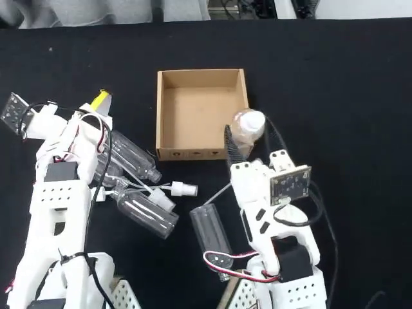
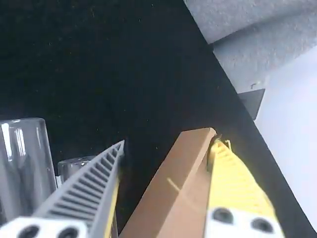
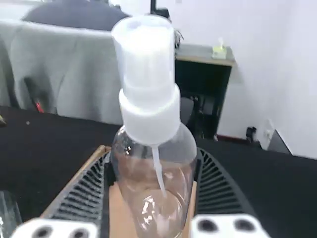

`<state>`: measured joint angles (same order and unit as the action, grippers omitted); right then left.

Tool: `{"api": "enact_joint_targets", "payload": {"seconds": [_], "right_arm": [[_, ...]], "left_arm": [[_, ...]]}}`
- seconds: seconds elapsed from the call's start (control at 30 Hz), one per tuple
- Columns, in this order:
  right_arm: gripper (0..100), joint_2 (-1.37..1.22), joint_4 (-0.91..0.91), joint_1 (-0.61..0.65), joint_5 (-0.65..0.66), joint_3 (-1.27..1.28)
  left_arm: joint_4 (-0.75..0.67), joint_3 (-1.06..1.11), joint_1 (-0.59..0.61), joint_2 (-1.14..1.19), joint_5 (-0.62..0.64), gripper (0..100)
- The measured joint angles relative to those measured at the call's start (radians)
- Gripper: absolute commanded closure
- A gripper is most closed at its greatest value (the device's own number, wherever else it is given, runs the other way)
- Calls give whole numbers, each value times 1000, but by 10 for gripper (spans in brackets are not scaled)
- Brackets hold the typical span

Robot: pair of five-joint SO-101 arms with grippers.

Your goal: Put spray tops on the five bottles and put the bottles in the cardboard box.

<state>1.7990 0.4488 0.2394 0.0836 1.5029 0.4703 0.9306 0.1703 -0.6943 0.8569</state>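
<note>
**Counter** [image 1: 360,96]: black surface carrying all the items and both arms.

**Cardboard box** [image 1: 201,111]: open-topped, at the middle of the counter, ahead of the two arms. Its brown wall [image 2: 173,193] also shows in the left wrist view, seen in the gap of that arm's fingers.

**Right gripper** [image 1: 252,139]: at the near right corner of the cardboard box. The fingers [image 3: 84,196] are clenched on either side of the held bottle's body.

**Held bottle** [image 1: 247,126]: clear and upright [image 3: 148,173], at the box's right wall near the front corner. Whether it touches the wall cannot be told.

**Spray top** [image 3: 146,74]: white, seated on the held bottle's neck, with its dip tube hanging down inside the body.

**Left gripper** [image 1: 100,103]: left of the cardboard box and apart from it. One grey finger and one yellow finger [image 2: 233,188] are part open and released, with nothing gripped.

**Lying bottles**: one [image 1: 134,156] beside the left arm, another [image 1: 145,215] nearer the arm's base, and a third [image 1: 212,235] between the two arms. All are clear and on their sides.

**Loose spray top** [image 1: 183,188]: white, on the counter in front of the box, just beside the lying bottles.
</note>
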Motion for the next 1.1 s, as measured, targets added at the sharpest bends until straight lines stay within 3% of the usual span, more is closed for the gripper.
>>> {"api": "enact_joint_targets", "payload": {"seconds": [0.23,0.8,1.1], "right_arm": [[910,-68,-80,57,0,-126],[910,-864,-316,80,0,-422],[910,-1232,-330,80,-52,-643]], "left_arm": [[0,0,0,0,0,752],[0,0,0,0,0,752],[0,0,0,0,0,752]]}}
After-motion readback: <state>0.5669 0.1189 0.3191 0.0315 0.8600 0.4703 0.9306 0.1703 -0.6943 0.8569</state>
